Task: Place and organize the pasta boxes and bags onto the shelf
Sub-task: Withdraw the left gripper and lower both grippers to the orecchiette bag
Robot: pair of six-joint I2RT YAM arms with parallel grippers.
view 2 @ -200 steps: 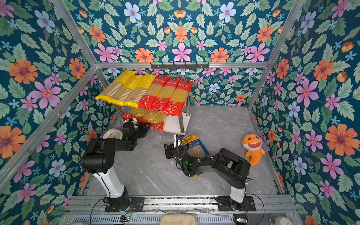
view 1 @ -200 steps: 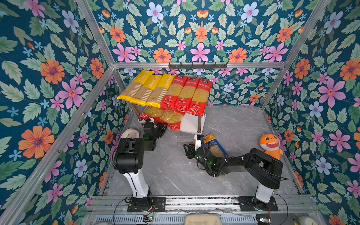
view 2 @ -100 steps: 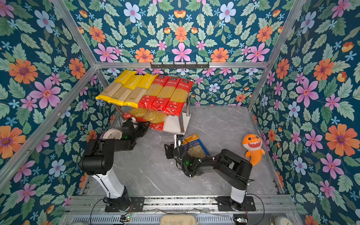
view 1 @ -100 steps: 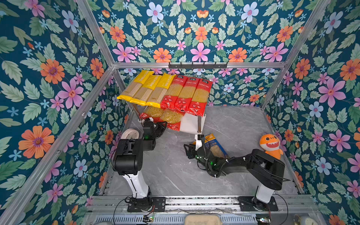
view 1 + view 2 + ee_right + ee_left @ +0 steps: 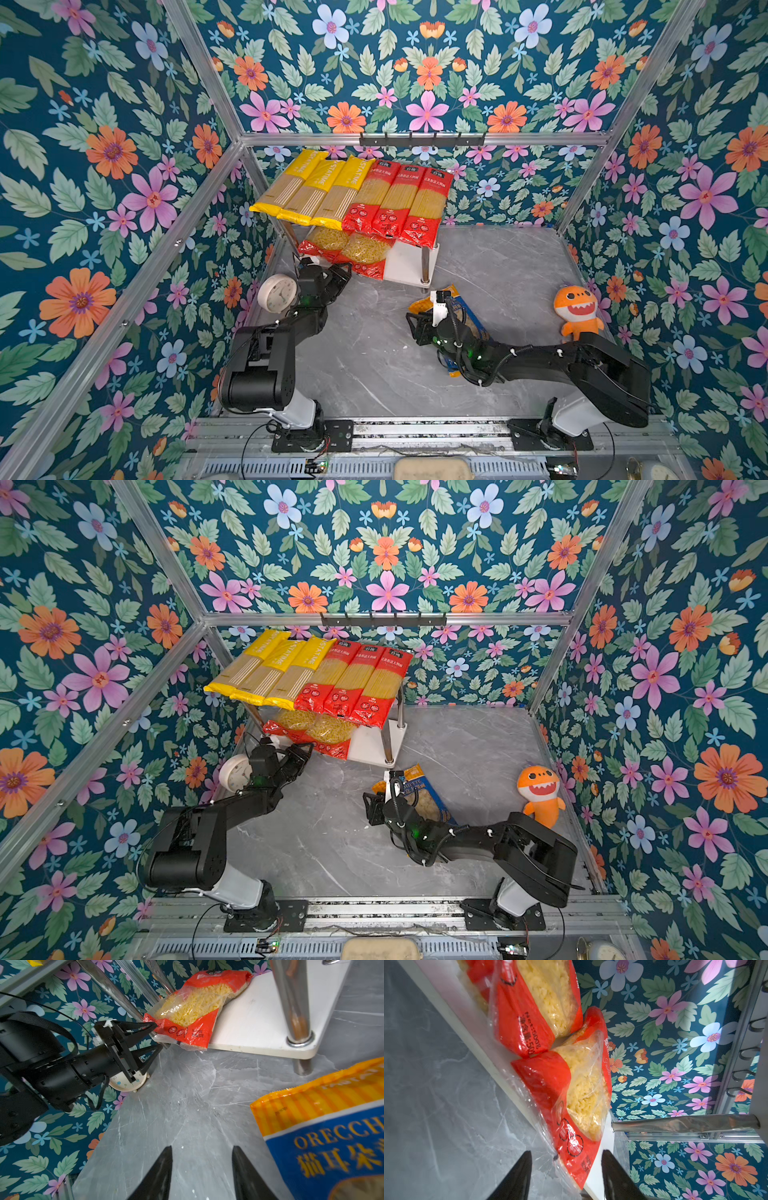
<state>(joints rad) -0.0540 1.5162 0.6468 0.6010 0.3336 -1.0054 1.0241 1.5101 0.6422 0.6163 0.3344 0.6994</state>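
Left pincer (image 5: 566,1151) has spread apart since a moment ago, its tips flanking a corner of the red short-pasta bag (image 5: 583,1093) on the lower board of the shelf (image 5: 259,1028), while the right pincer (image 5: 201,1147), spread and empty, hovers beside the orecchiette bag (image 5: 324,1126).

Bright yellow packs (image 5: 316,191), red packs (image 5: 399,199), blue-orange orecchiette bag (image 5: 324,1130) — grey marbled table (image 5: 374,365).

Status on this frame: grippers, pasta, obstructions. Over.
Left gripper open at red short-pasta bag on shelf, lower board. Right gripper open, empty, beside orecchiette bag on table. Chrome leg stands by the free board space.
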